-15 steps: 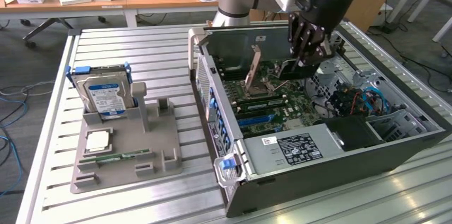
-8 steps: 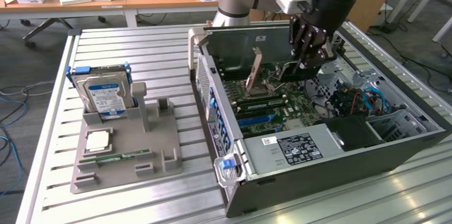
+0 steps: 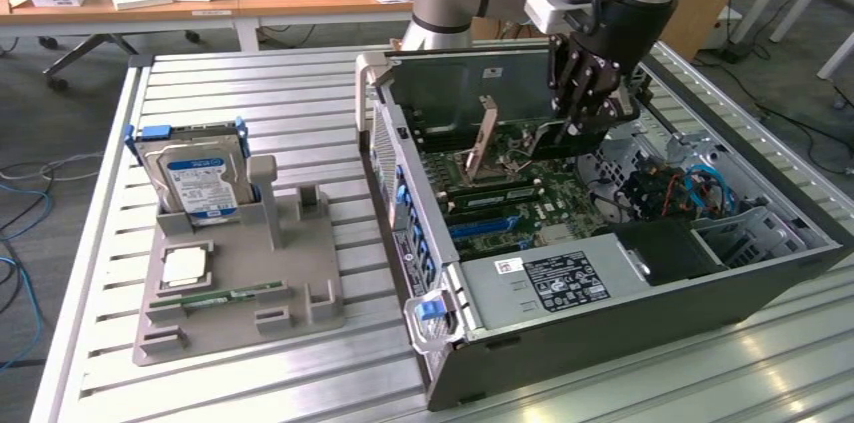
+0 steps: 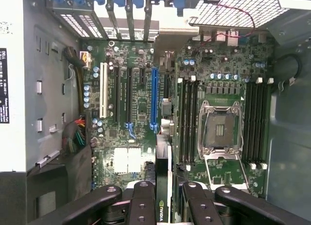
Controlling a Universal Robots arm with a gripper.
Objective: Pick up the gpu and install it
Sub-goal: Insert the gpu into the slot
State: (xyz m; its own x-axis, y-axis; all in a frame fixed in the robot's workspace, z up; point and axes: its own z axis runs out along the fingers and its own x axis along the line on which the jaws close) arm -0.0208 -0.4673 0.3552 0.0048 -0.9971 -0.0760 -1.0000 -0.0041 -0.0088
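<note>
My gripper [image 3: 583,115] reaches down into the open computer case [image 3: 747,273] and is shut on the gpu [image 3: 571,138], which hangs as a dark block under the fingers, above the green motherboard [image 3: 534,193]. In the wrist view the gpu [image 4: 162,179] is seen edge-on between the black fingers [image 4: 141,200] of the gripper [image 4: 165,200]. Its lower edge is over the strip between the long blue slot [image 4: 154,98] and the memory slots [image 4: 187,123]. Whether it touches the board I cannot tell.
A white slot [image 4: 103,89] and the open processor socket [image 4: 218,130] lie on the board. The power supply [image 3: 547,278] fills the case's near end. On the exterior view's left, a grey holder [image 3: 287,263] carries a hard drive [image 3: 200,178], a memory stick [image 3: 220,295] and a chip [image 3: 184,265].
</note>
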